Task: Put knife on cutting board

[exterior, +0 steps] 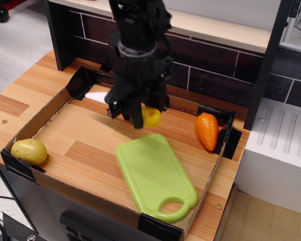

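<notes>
1. My gripper [135, 114] hung above the back half of the shallow cardboard tray [55, 103], pointing down at the wooden floor inside it.
2. My jaws were closed on the knife [151, 116], pinching it across its middle. The rounded yellow handle stuck out to one side of my fingers, and the white blade tip poked out the other side, toward the tray's back left corner.
3. The knife ran roughly level and seemed lifted clear of the tray floor, though my own body hid the part where blade and handle meet.
4. The cutting board [153, 173] lay flat in the front right part of the tray, its oval handle hole toward the near corner. Its far edge sat just below and in front of the knife handle, and nothing rested on it.
5. An orange toy carrot [207, 131] leaned against the tray's right wall, well apart from me.
6. A yellowish toy potato [28, 150] sat in the front left corner.
</notes>
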